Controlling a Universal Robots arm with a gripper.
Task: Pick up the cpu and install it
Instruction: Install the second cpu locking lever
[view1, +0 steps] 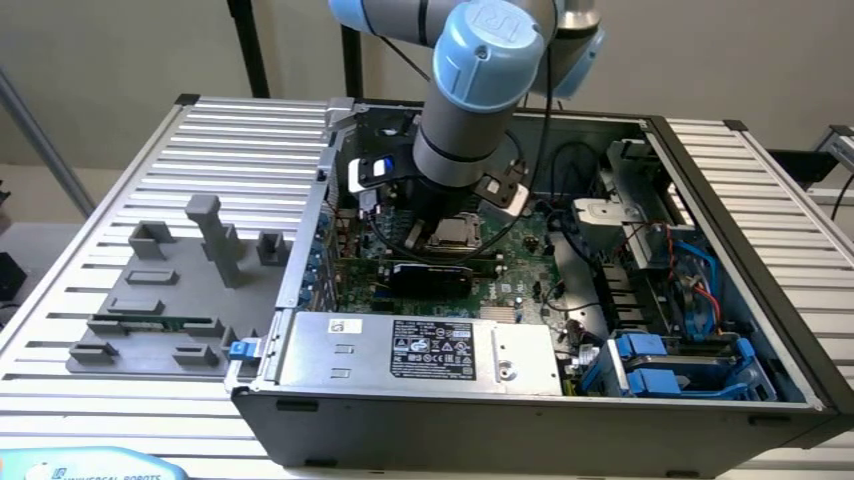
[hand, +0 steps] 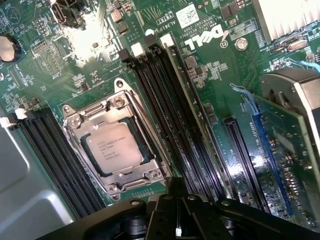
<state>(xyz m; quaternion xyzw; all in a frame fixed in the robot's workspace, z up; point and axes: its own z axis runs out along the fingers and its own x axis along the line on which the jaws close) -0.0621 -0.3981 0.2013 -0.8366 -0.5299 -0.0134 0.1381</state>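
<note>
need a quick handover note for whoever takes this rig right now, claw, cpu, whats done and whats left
Claw: shut, holding nothing that shows, hanging over the motherboard inside the open PC case.
CPU: lying flat in its socket on the motherboard, silvery top up, metal frame around it. In the exterior view the socket sits just under the arm's wrist.
Done: CPU picked up and placed in the socket, claw off it.
Left: whether the socket is latched cannot be told from these views; check the seating.
Also: a memory stick lies on the grey fixture at the exterior view's left, outside the case.
</note>
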